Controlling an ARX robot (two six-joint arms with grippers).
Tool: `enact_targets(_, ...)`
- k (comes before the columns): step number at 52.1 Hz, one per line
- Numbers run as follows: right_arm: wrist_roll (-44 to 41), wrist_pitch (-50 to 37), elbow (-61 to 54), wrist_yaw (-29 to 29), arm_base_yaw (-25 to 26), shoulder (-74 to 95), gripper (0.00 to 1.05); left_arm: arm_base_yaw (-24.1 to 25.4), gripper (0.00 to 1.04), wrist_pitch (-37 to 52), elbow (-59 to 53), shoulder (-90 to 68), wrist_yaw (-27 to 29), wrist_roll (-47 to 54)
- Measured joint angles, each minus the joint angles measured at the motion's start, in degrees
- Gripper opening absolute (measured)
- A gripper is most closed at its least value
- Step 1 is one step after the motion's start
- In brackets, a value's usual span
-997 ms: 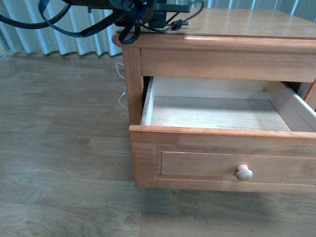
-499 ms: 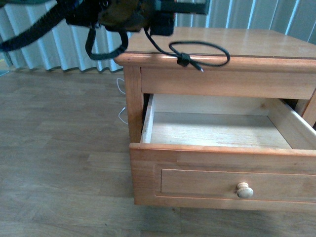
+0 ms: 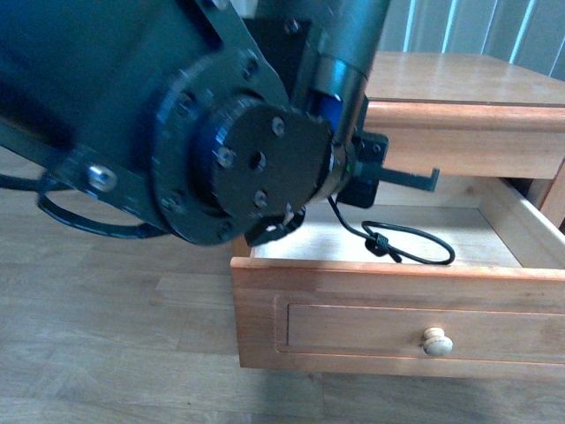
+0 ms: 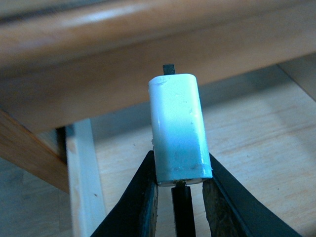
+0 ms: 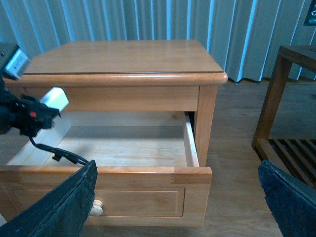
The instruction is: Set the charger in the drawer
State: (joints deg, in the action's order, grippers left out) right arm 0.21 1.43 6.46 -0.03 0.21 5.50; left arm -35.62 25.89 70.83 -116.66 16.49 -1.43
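Note:
The charger [image 4: 177,133], a small white cube, sits pinched between the fingers of my left gripper [image 4: 180,164], which is shut on it. The gripper hangs well above the floor of the open drawer [image 3: 353,322], in front of the cabinet's top rail. The charger's black looped cable [image 3: 413,249] hangs in the air over the drawer. From the right wrist, the charger [image 5: 55,98] and left gripper [image 5: 30,116] show over the drawer's [image 5: 143,185] left part. My right gripper [image 5: 177,202] is open and empty, well back from the drawer front.
My left arm's big dark joint [image 3: 177,115] fills the left half of the front view. The round pale knob [image 3: 433,341] sits on the drawer front. A wooden rack [image 5: 291,98] stands to the right of the cabinet top [image 5: 123,57]. Curtains [image 5: 148,19] hang behind.
My left arm has come down from the cabinet top with the charger to above the open drawer's mouth. The cable loop has come down from the top's edge to hang over the drawer.

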Motion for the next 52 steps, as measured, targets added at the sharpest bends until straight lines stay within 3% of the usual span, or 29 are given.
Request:
enact_targets(18, 0.0, 0.0, 0.0, 0.0, 0.0, 0.0, 0.97, -1.2, 0.23, -2.0, 6.7, -9.1, 1.0, -2.3)
enact_targets(31, 0.0, 0.0, 0.0, 0.0, 0.0, 0.0, 0.97, -0.7, 0.59, -1.5, 7.3, -9.8, 2.8, -3.5)
enact_targets(44, 0.0, 0.0, 0.0, 0.0, 0.0, 0.0, 0.97, 2.4, 0.99, 2.4, 0.2, -2.0, 4.1, -3.8)
enact_targets(52, 0.0, 0.0, 0.0, 0.0, 0.0, 0.0, 0.97, 5.4, 0.99, 4.2, -5.7, 7.2, 3.8, -3.4)
